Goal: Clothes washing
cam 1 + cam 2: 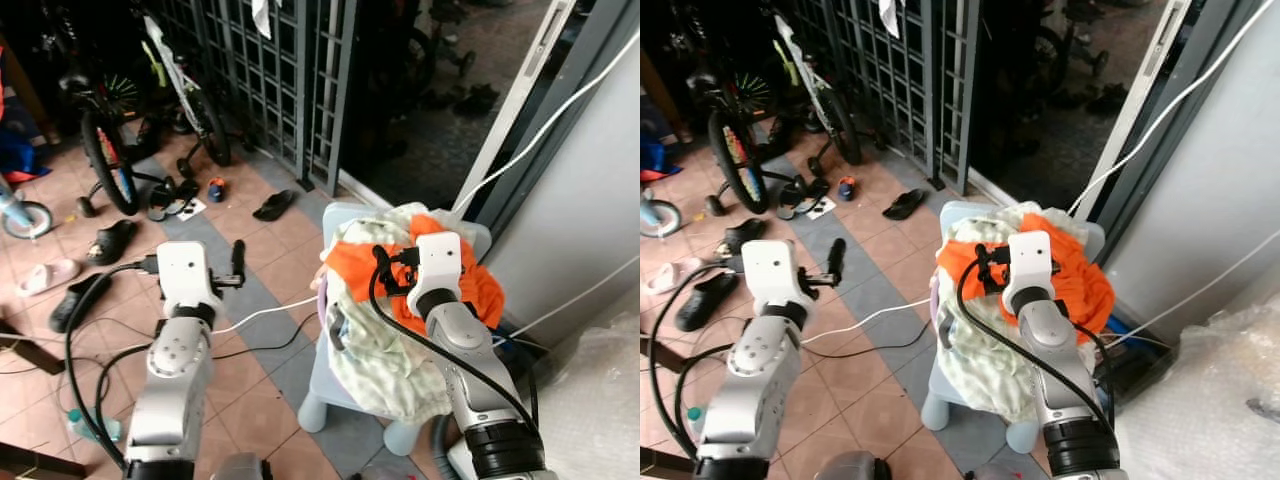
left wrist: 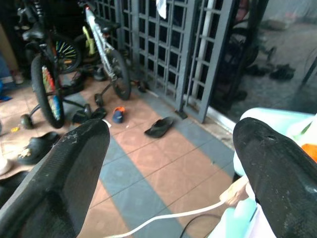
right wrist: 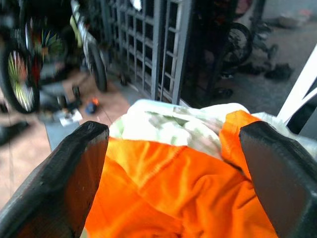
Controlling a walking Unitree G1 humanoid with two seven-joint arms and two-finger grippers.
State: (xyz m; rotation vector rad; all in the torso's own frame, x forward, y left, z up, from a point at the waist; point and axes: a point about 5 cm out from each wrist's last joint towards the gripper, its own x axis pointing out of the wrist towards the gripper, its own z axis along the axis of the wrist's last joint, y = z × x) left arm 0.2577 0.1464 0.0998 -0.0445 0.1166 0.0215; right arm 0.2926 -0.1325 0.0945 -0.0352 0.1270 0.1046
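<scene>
1. On the pale blue chair [image 1: 330, 375] lies the clothes pile, orange garment [image 1: 350, 265] uppermost; the right gripper [image 1: 385, 270] hovers over it, seemingly to pick.
2. Left gripper [image 2: 168, 163], fingers spread, faces tiled floor [image 2: 148, 163], idle.
3. Right gripper's fingers [image 3: 64, 173] stand wide apart above the orange cloth, grasping nothing.

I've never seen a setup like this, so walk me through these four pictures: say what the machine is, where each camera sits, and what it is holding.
This is a humanoid robot with two silver arms, each ending in two long black fingers. The two wide pictures come from cameras on its head, looking down. The other two come from cameras on its wrists, looking out between the fingers.

Its right gripper hangs open just above an orange garment, which lies on a pale patterned cloth heaped on a light blue plastic chair. Its left gripper is open over the tiled floor, beside the chair. Neither holds anything yet.

Behind are a metal gate, bicycles and scattered sandals.
</scene>
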